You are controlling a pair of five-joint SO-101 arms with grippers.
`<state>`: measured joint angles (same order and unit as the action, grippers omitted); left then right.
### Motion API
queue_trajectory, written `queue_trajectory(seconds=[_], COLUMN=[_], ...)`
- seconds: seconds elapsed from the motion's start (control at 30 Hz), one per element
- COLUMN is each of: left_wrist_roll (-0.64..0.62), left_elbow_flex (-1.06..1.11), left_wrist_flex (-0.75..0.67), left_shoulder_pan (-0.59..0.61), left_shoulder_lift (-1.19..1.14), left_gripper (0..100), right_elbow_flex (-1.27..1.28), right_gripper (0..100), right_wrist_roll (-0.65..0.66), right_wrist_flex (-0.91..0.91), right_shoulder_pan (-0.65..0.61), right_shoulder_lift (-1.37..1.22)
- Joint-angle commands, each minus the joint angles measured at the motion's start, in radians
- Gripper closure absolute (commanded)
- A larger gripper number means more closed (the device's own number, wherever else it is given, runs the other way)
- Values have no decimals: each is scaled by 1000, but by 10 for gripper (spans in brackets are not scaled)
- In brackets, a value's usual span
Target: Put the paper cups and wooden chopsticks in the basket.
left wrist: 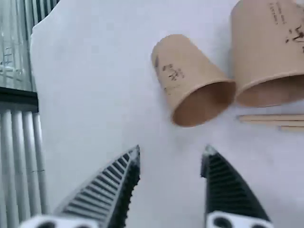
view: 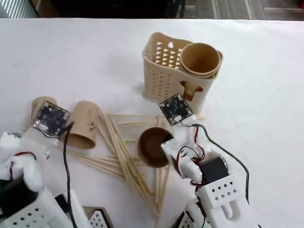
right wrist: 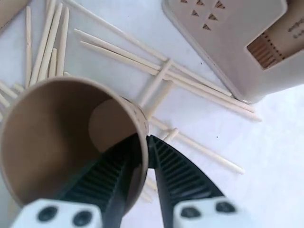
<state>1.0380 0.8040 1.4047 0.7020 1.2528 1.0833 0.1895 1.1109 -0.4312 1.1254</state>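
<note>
My right gripper (right wrist: 145,140) is shut on the rim of a brown paper cup (right wrist: 57,137), one finger inside and one outside. In the high view that cup (view: 152,147) sits upright on the table among scattered wooden chopsticks (view: 124,156), a little in front of the beige basket (view: 164,71). Stacked paper cups (view: 199,58) stand inside the basket. My left gripper (left wrist: 172,154) is open above the bare table, short of a small cup (left wrist: 190,78) lying on its side. A second, larger cup (left wrist: 270,47) lies beside it.
More chopsticks (right wrist: 156,71) lie between the held cup and the basket wall (right wrist: 237,38). The white tablecloth (view: 71,57) spreads wide on the left and behind the basket. A striped surface (left wrist: 14,142) borders the table beyond the left gripper.
</note>
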Motion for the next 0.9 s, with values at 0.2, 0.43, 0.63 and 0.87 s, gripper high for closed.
queue_trajectory(seconds=[0.2,0.43,0.63,0.87], left_wrist_roll=[120,35,-60,-118], left_elbow_flex=[250,382,471,483], left_wrist_flex=[-448,-747,-887,-882], left_shoulder_pan=[59,-8,-82,-110], left_shoulder_lift=[-205,-374,-410,-325], left_gripper=[699,754,844,982], right_elbow_flex=[-8,-8,-8,-11], right_gripper=[981,981,981,981], right_wrist_roll=[-6,-8,-9,-11], right_wrist_flex=[-18,-18,-18,-13], right_shoulder_pan=[12,10,10,10], right_shoulder_lift=[8,10,10,19])
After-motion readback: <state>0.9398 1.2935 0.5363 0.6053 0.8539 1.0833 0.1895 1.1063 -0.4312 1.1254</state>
